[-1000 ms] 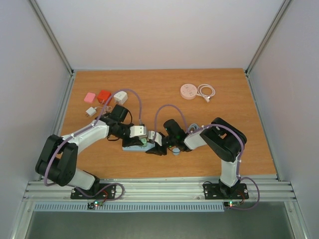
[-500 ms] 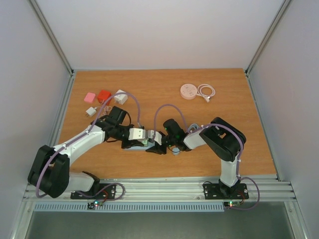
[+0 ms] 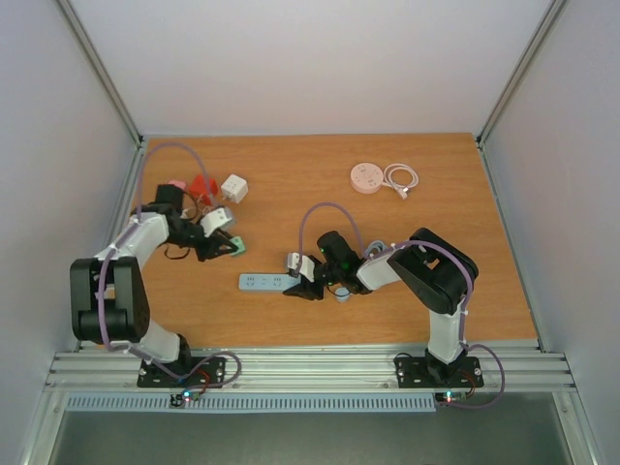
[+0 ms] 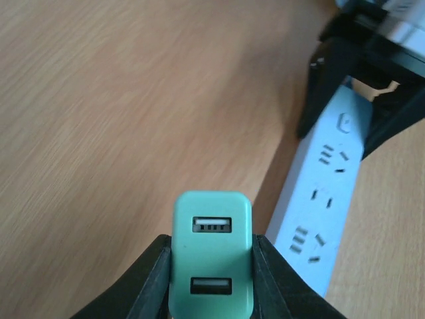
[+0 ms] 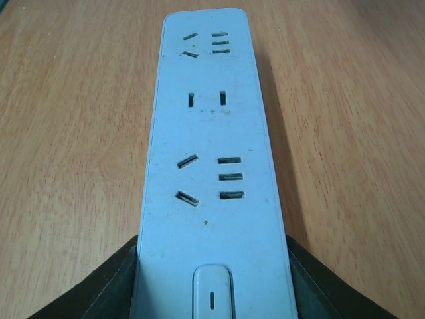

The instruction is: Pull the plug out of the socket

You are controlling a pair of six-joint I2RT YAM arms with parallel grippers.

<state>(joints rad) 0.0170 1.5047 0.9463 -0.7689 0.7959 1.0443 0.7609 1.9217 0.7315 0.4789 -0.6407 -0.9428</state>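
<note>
The teal USB plug [image 4: 212, 252] is already out of the power strip [image 5: 212, 153]. It sits clamped in your left gripper [image 3: 226, 244], well apart from the strip on its right. Your right gripper [image 3: 296, 279] grips the strip's switch end. The pull looks done, so next set the plug down, then release the strip.

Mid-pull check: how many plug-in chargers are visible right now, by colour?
Teal charger: 1
Red charger: 1
White charger: 1
Pink charger: 1
Total: 4 in view
</note>
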